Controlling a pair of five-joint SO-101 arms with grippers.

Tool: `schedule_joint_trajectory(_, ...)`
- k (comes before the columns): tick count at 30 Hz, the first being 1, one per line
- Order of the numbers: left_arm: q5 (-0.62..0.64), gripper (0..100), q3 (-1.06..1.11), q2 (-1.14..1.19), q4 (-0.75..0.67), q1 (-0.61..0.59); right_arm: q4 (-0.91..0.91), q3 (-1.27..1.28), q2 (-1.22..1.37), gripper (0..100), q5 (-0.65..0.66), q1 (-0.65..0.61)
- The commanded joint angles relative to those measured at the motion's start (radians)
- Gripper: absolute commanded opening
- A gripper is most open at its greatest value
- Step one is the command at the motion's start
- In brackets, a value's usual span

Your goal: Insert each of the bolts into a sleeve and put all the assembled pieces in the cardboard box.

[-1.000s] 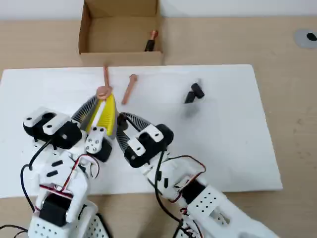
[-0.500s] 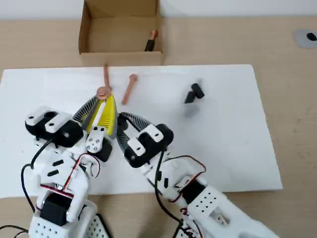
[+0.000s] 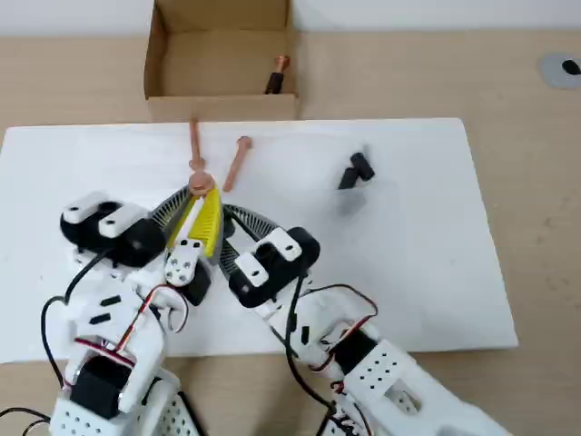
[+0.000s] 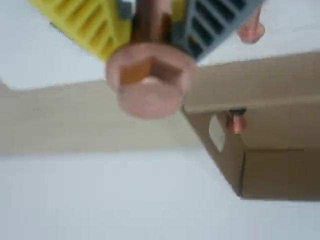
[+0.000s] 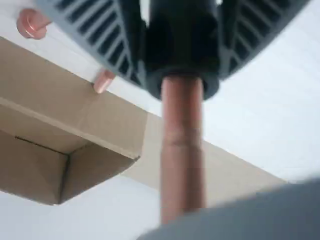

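Table [image 3: 537, 182] with white sheet [image 3: 427, 272], cardboard box [image 3: 222, 107]

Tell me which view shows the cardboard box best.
The high view: it takes in the whole cardboard box from above, open, with one assembled piece inside. The left wrist view catches a corner and parts of its walls; the right wrist view, an outer corner and wall.

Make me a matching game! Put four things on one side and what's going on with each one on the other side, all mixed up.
Things:
1. left gripper
2. right gripper
3. loose bolt
4. finished piece

States and places:
A. shut on a black sleeve
B. inside the cardboard box
C. shut on a copper bolt
D. lying on the white sheet

Pairs: 1-C, 2-A, 3-D, 4-B
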Motion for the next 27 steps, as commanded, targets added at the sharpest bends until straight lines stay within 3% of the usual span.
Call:
schedule_joint_trajectory(1,0.026,1,-0.048,-0.007,0.005,0.021,-0.025,-0.004,-0.021,0.9,0.003,-0.012)
schedule_joint_trajectory(22,0.028,13,-0.094,-0.007,0.118,0.012,-0.025,-0.002,-0.021,0.9,0.005,-0.012)
schedule_joint_trajectory(27,0.028,17,-0.153,-0.007,0.221,0.012,-0.025,-0.001,-0.019,0.9,0.005,-0.010)
